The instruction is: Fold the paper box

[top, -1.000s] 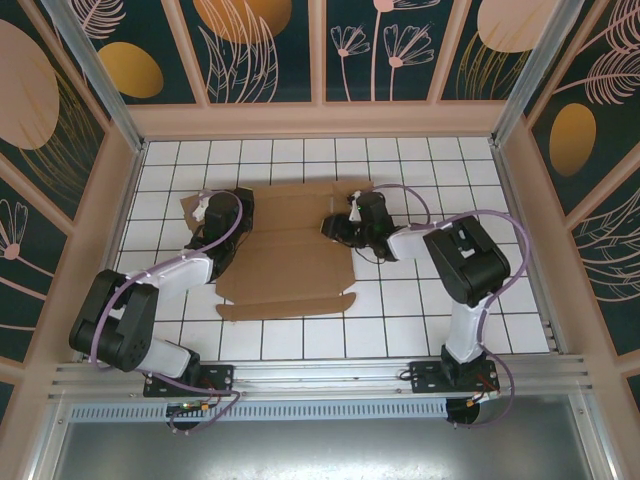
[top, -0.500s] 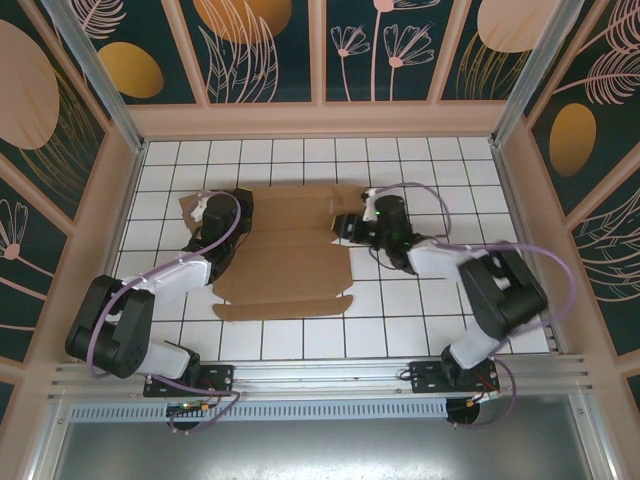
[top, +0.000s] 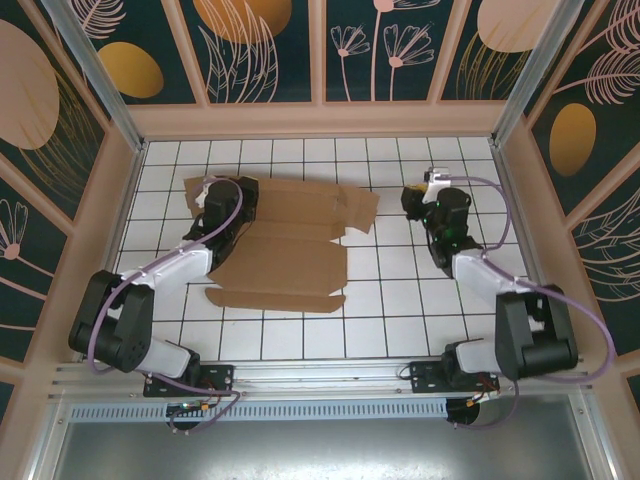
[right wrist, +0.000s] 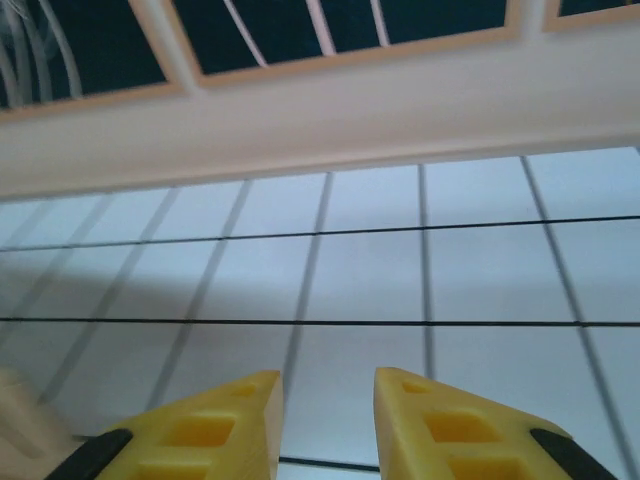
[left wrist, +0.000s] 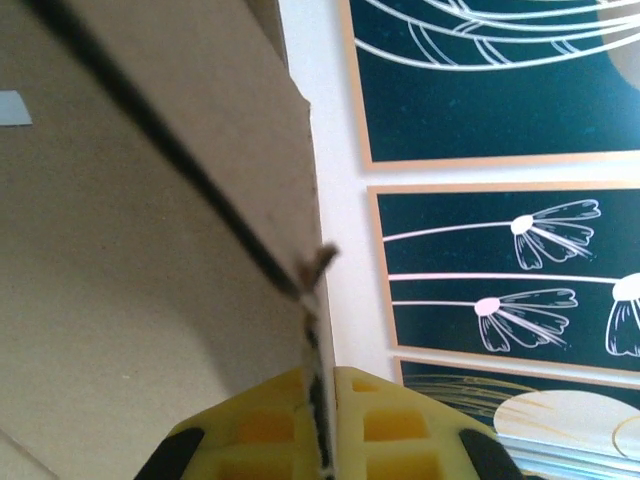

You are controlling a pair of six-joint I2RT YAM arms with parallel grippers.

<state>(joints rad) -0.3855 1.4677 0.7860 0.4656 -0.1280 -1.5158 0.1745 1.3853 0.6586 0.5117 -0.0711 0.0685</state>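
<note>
Top external view: the paper box (top: 290, 255) lies left of centre on the white tiled table (top: 400, 300), a brown corrugated sheet, opened out and only partly creased, with one flap jutting toward the right at its far side and a narrow strip turned along its near edge. The left gripper (top: 212, 205) sits at the sheet's far left corner. From the left wrist camera its yellow fingers (left wrist: 270, 425) are pressed together on a thin cardboard edge, with a panel rising away on the left, so I record the jaws as closed on the box. The right gripper (top: 420, 195) stands well apart from the cardboard, over bare tile on the right. From its own camera the jaws are parted with nothing between them but grid lines. Handling assessment: the board looks light and stiff across each panel, and it should bend willingly only along the scored creases. It is likely to slide on the smooth tiles if pushed from one side without a counter-hold. Edges and tabs are the weak points, since a hard pinch may crush the fluting or tear a corner. Recommended purchase is on a free flap edge near a crease, with the other arm pinning the adjacent panel flat. The fold is judged to be at an early stage, with the far wall raised and held up by the left gripper.
</note>
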